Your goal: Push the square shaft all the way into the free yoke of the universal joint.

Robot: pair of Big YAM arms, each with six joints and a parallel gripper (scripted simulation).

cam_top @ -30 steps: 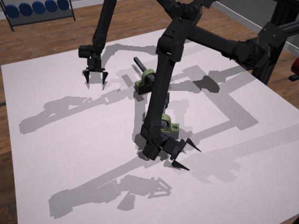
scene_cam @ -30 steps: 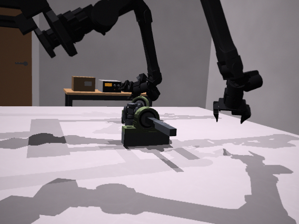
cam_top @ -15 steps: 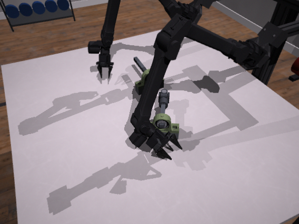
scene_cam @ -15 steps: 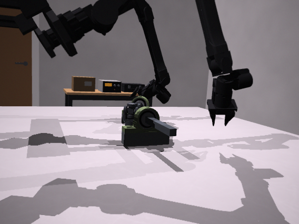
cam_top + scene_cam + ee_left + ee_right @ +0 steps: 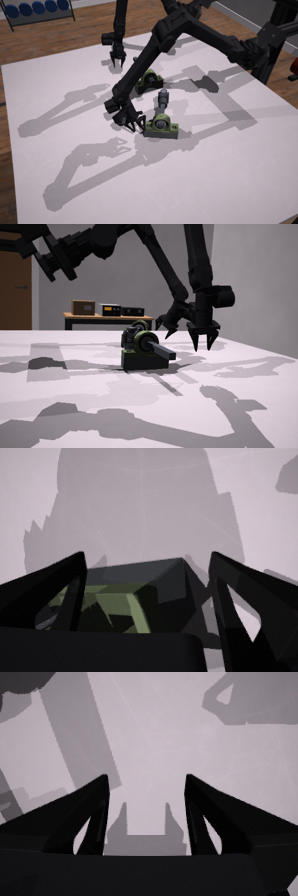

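Observation:
Two green pillow blocks stand on the white table. The far block (image 5: pixel 147 80) carries the dark square shaft (image 5: pixel 161 351), whose end sticks out toward the exterior camera; in the top view my left arm hides most of it. The near block (image 5: pixel 161 127) holds the grey universal joint (image 5: pixel 162 98), which points back toward the far block. My left gripper (image 5: pixel 137 126) is open, low beside the near block; the block's green body (image 5: pixel 113 607) shows between its fingers. My right gripper (image 5: pixel 118 63) is open and empty above bare table (image 5: pixel 147 778), left of the far block.
A rack with blue discs (image 5: pixel 36 8) stands on the floor beyond the table. In the exterior view a side table with boxes (image 5: pixel 107 311) stands in the background. The black arm mounts (image 5: pixel 267 44) rise at the table's right edge.

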